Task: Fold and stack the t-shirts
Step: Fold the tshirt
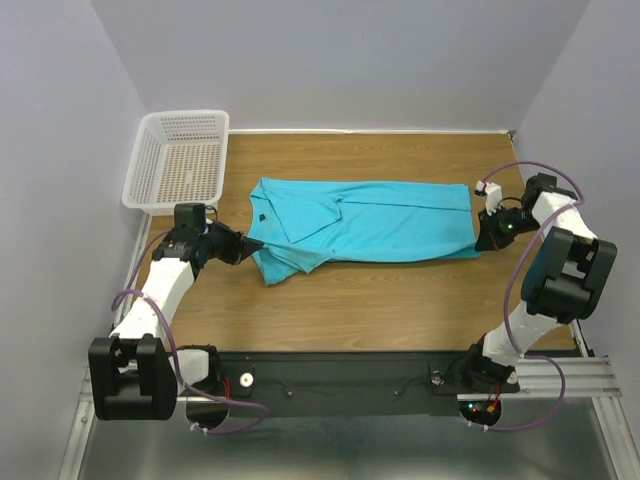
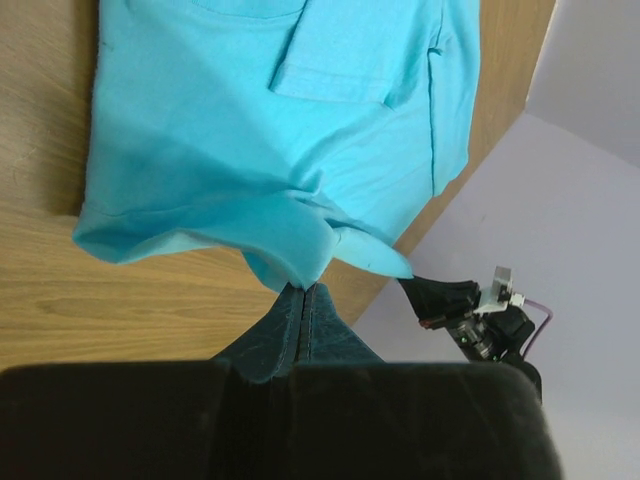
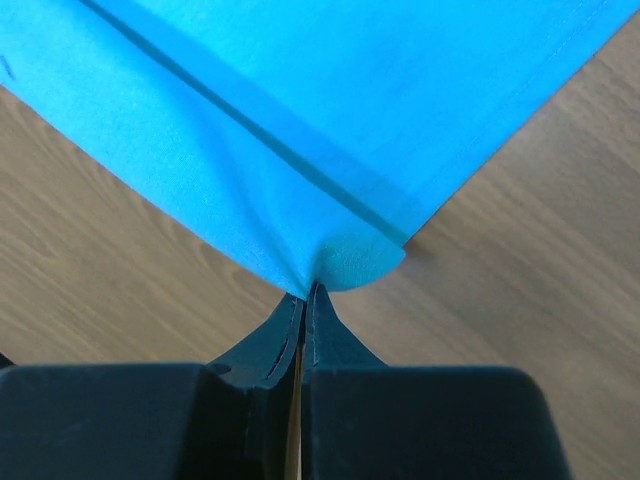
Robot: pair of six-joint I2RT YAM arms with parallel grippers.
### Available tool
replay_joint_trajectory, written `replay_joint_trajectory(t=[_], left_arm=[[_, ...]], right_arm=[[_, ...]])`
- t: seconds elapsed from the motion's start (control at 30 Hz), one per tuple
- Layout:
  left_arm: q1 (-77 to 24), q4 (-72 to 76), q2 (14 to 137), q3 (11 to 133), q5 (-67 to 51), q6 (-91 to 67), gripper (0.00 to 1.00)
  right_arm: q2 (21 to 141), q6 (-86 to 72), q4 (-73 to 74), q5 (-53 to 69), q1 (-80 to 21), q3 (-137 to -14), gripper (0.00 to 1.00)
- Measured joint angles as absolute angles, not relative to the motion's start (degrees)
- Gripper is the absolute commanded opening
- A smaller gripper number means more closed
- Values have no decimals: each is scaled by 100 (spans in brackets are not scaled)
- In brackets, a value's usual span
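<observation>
A turquoise-blue t-shirt lies stretched sideways across the wooden table, folded lengthwise, neck end to the left and hem to the right. My left gripper is shut on the shirt's near left edge, the cloth bunched at the fingertips. My right gripper is shut on the shirt's near right hem corner. In the left wrist view the t-shirt fills the upper picture, with a sleeve lying folded over the body.
A white mesh basket stands at the table's back left corner, beside the left wall. Pale walls close in the table on three sides. The black rail with both arm bases runs along the near edge.
</observation>
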State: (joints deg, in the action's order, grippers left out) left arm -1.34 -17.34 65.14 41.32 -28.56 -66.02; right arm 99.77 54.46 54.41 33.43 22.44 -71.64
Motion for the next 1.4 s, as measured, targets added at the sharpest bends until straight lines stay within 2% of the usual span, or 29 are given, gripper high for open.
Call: replay_joint_trajectory(t=[0.3, 0.53, 0.73, 0.93, 1.4], left_arm=[[-99, -1739, 6302, 4117, -2923, -6571, 0], [-99, -1737, 5986, 4007, -2998, -6672, 0], [-99, -1597, 6058, 3977, -3015, -6753, 0], [-99, -1393, 6431, 3977, -3017, -6810, 0], [-99, -1125, 7168, 4265, -3015, -6845, 0]], right_arm=[[8696, 5443, 5669, 3124, 2244, -6372, 1], [8447, 5450, 5861, 2882, 2244, -5927, 1], [8720, 5468, 5970, 2856, 2244, -5913, 1], [9526, 5419, 5981, 3002, 2244, -6427, 1], [10339, 5360, 6005, 3385, 2244, -7330, 2]])
